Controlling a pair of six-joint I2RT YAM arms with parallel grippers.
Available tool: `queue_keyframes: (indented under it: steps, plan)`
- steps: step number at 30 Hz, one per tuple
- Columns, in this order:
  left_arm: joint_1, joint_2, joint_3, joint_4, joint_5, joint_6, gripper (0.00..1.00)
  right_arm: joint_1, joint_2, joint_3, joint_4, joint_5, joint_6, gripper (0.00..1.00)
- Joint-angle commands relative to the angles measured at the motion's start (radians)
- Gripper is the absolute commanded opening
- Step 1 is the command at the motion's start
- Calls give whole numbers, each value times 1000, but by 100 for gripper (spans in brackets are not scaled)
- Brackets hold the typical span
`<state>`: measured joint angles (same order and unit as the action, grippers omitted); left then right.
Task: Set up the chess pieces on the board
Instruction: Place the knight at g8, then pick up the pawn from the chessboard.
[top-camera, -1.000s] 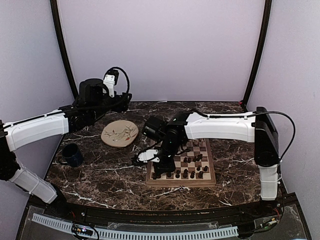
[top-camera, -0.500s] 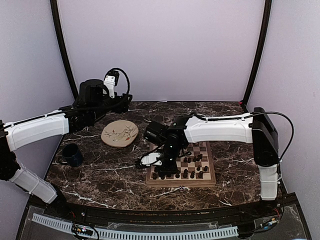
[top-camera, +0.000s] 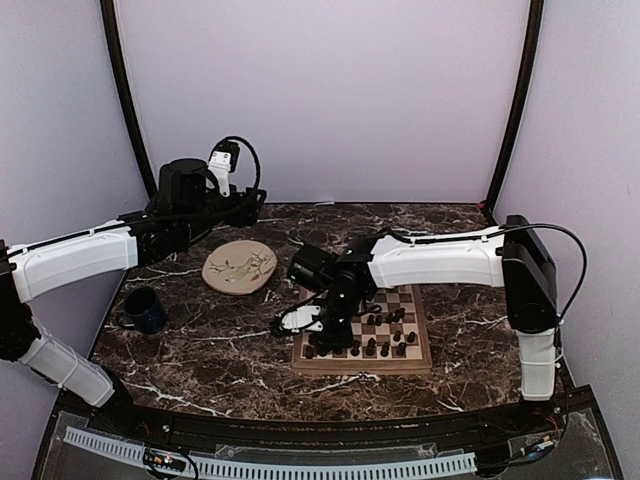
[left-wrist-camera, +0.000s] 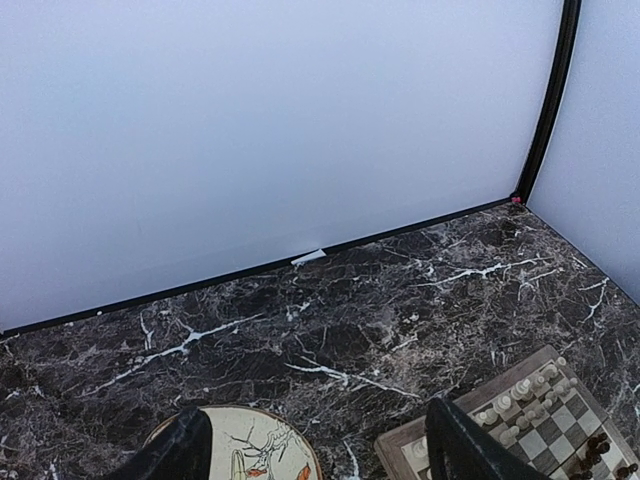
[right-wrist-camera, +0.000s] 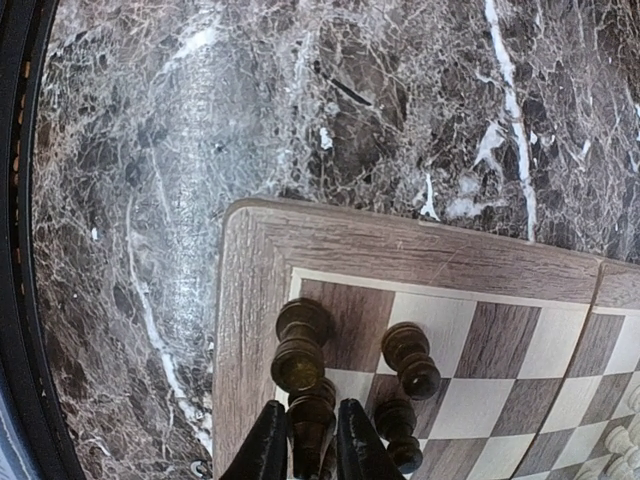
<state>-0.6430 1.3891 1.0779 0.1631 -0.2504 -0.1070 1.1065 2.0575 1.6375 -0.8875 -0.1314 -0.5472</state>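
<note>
The board (top-camera: 421, 352) lies right of centre with several dark chess pieces (top-camera: 375, 345) on its near rows. My right gripper (top-camera: 323, 335) reaches down at the board's near left corner. In the right wrist view its fingers (right-wrist-camera: 272, 440) are opening on both sides of a dark piece (right-wrist-camera: 312, 425), which stands upright by the board's edge (right-wrist-camera: 248, 300). Another dark piece (right-wrist-camera: 300, 350) stands on the corner square just ahead, and two more (right-wrist-camera: 410, 358) are to the right. My left gripper (left-wrist-camera: 315, 420) hangs open and empty above the back of the table. Pale pieces (left-wrist-camera: 520, 390) line the board's far edge.
A round cream plate (top-camera: 240, 267) with a drawn pattern lies left of the board. A dark blue mug (top-camera: 145, 308) stands at the left edge of the marble table. Black frame posts and pale walls close in the back and sides.
The right arm has lowered and shifted slightly toward the board's near left corner. The left arm has not moved.
</note>
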Motion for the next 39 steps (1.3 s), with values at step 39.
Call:
queue_keyframes:
  steps: [39]
  plan:
    - [3, 34, -3, 16, 84, -12, 75, -311, -138, -198, 47, -16, 75, 34]
